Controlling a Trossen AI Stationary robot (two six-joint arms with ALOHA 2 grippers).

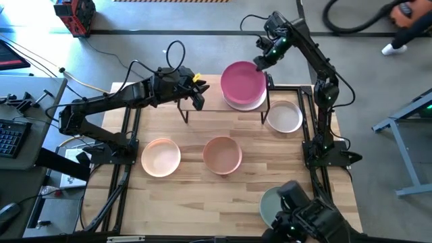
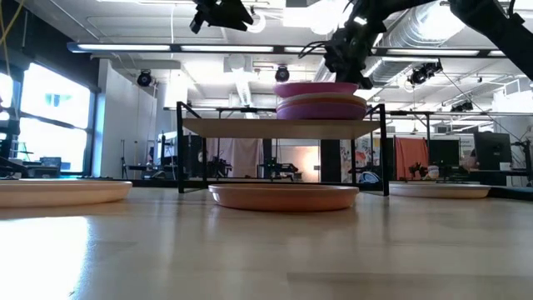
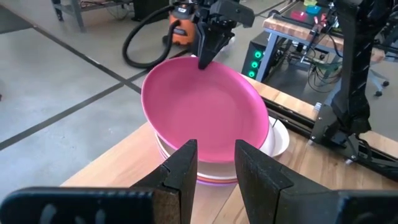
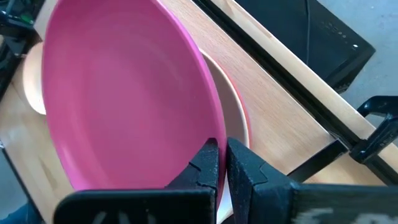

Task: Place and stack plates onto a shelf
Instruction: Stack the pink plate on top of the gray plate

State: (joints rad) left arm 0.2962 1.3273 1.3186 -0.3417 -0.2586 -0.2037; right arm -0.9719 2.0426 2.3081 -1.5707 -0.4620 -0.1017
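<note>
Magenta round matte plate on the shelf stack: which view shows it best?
The left wrist view: the magenta round matte plate shows its whole face, the right hand pinching its rim. The high view shows it smaller, the low view edge-on, and the right wrist view crops it.

High view straight down; low view level at tabletop; both wrist views close on magenta plate (image 3: 205,118).

The right gripper (image 1: 259,63) is sitting at one o'clock, fingers pinched together. The left gripper (image 1: 198,101) is hovering near eleven o'clock, fingers (image 3: 184,171) standing parted.
</note>
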